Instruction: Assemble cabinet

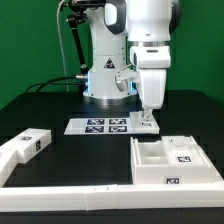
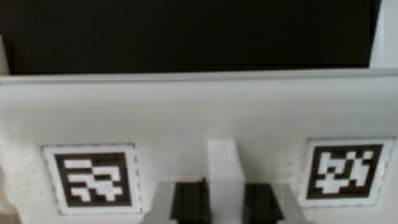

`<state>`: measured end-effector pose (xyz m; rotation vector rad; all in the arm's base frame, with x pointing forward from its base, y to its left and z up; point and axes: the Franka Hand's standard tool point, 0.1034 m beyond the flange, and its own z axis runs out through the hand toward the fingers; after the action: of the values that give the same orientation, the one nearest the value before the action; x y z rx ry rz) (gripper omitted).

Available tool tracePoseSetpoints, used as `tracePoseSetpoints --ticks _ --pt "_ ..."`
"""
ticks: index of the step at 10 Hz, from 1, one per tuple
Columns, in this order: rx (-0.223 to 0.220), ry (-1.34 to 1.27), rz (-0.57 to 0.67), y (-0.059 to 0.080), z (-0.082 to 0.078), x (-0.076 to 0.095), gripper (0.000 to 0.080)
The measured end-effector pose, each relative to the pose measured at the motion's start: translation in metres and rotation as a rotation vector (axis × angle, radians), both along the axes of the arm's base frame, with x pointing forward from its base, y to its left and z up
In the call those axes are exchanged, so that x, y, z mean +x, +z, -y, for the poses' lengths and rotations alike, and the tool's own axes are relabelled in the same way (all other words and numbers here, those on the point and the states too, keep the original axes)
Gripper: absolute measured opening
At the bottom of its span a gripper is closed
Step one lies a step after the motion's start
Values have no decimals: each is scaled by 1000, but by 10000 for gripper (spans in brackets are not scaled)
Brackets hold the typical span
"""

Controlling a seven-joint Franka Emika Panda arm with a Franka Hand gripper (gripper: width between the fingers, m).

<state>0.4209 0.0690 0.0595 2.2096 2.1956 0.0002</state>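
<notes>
Several white parts lie spread on the dark tabletop point(image 1: 70, 165), only one door yet fitted in the shell, so the cabinet is still mostly in pieces. Nearest, along the bottom edge of the exterior view, runs the rail point(image 1: 90, 196). Just behind it, at the lower left, lies a tagged block point(image 1: 25, 147). At the lower right sits the open shell point(image 1: 150, 172), with tags on its front and top faces. Beyond the shell's far edge, right of centre, the end effector point(image 1: 148, 118) hangs low over a small white piece point(image 2: 196, 110), which sits at the right end of the marker board point(image 1: 100, 126). The arm's base point(image 1: 105, 75) rises behind, at upper centre. The wrist view shows that piece close up. It carries two tags point(image 2: 89, 178) and a raised rib point(image 2: 224, 165) between them. The dark fingers point(image 2: 189, 205) stand one on each side of the rib, narrowly parted. They press on it. The step in hand looks like picking up this small piece. The fingers have already closed on the rib. Then comes a straight lift clear of the marker board, and a carry toward the shell at the lower right, with the piece kept level for seating.
</notes>
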Motion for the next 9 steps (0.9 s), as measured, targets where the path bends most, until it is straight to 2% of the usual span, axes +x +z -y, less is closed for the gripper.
tracePoseSetpoints --ticks 1,2,5,7,8,9 --pt "-17 -34 -21 2 1 4 70" --pt "7 -30 18 3 -4 6 70" --pt "18 -32 30 1 -5 3 70" --pt "25 -24 47 1 0 10 70" --pt "57 -39 97 2 -8 12 70" --pt "51 -40 81 0 -6 8 70"
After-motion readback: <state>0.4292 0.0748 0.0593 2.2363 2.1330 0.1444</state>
